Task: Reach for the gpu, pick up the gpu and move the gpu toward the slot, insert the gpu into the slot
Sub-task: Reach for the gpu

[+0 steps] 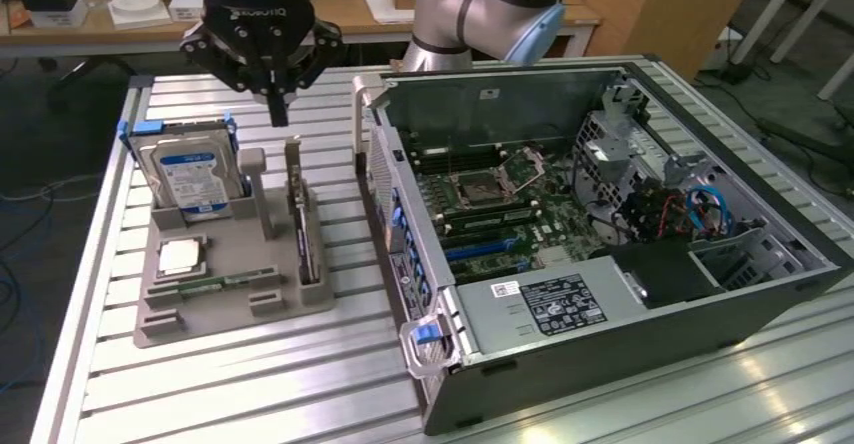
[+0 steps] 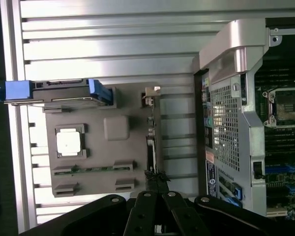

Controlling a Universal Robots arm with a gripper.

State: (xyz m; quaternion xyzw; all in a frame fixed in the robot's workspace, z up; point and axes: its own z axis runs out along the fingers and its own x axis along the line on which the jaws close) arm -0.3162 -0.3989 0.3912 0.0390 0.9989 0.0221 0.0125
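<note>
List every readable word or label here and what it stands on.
"ROBOTIQ": printed upside down on the body of the gripper.
Blue label on the hard drive: too blurred to read.
Black label and white sticker inside the computer case: too small to read.

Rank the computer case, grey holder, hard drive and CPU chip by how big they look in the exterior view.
Largest to smallest:
1. computer case
2. grey holder
3. hard drive
4. CPU chip
The gaps are plain; no two look alike in size.
</note>
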